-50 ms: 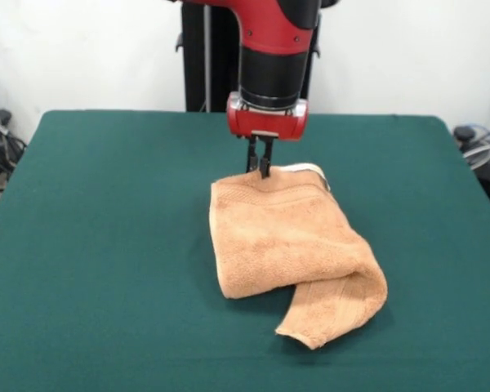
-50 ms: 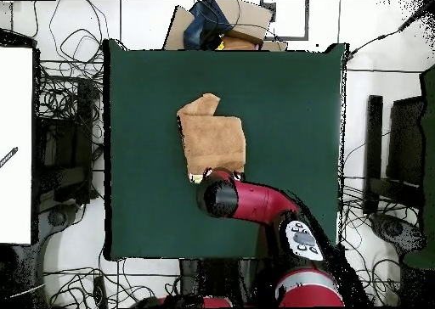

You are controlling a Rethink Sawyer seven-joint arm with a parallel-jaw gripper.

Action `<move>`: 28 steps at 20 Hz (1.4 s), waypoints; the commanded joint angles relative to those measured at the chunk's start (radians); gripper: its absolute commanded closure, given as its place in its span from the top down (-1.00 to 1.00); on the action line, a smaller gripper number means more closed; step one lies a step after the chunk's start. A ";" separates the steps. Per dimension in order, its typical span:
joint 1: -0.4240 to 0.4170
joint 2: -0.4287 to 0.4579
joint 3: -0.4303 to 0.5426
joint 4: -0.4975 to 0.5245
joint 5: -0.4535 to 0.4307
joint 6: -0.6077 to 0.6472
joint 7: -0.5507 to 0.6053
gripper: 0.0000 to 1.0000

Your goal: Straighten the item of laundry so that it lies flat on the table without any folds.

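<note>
Where the towel point(image 1: 290, 241) lies mid-bench point(image 1: 106, 269), its near corner is folded under; at the far edge the claw point(image 1: 259, 166), pressed together, pinches that hem. Step: grasp made; next, probably lift and draw outward. Overhead, the arm hides the claw.

The red and black arm point(image 1: 271, 49) comes down vertically from above, its wrist pointing straight down. The tool point(image 1: 259, 167) hangs below the red wrist block, its two dark fingers point(image 1: 265, 159) drawn close together, tips low at the tabletop's point(image 1: 106, 245) far middle.
</note>
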 commanded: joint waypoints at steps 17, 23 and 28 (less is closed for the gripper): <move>-0.048 -0.076 0.063 0.141 0.049 -0.054 0.193 -1.00; -0.054 -0.099 0.064 0.142 0.054 -0.024 0.184 -1.00; -0.085 -0.118 0.081 0.136 0.058 0.007 0.162 -1.00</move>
